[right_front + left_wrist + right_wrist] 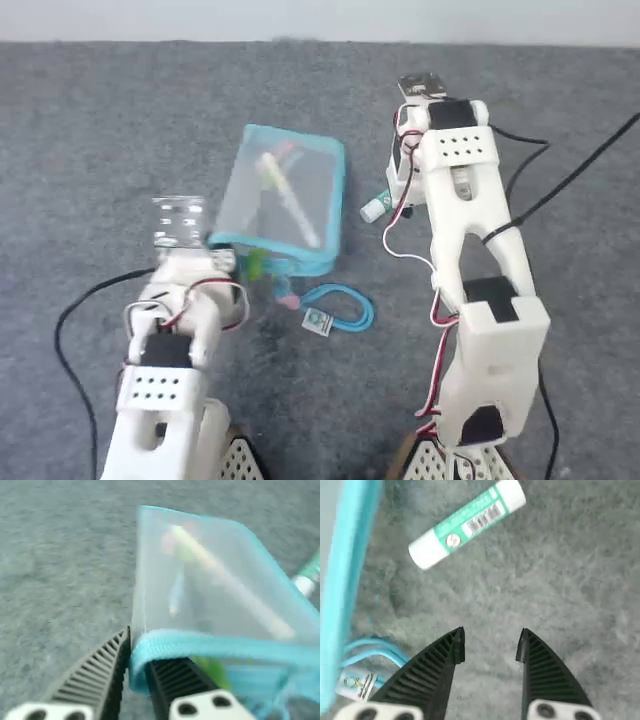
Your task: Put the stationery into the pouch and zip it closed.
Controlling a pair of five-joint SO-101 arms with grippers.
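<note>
Here left tool (139, 649) pinches pouch (150, 575) rim — contents (226, 586) blurred.

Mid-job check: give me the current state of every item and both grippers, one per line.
pouch: on the carpet, zip looks unclosed, corner pinched
pens: inside the pouch
glue stick: outside the pouch, on its side, free
tagged strap: loose on the carpet
left gripper: shut on the pouch's zip edge
right gripper: open, empty, near the glue stick

High camera looks down; both close-in wrist cameras share the pouch (215, 575).
</note>
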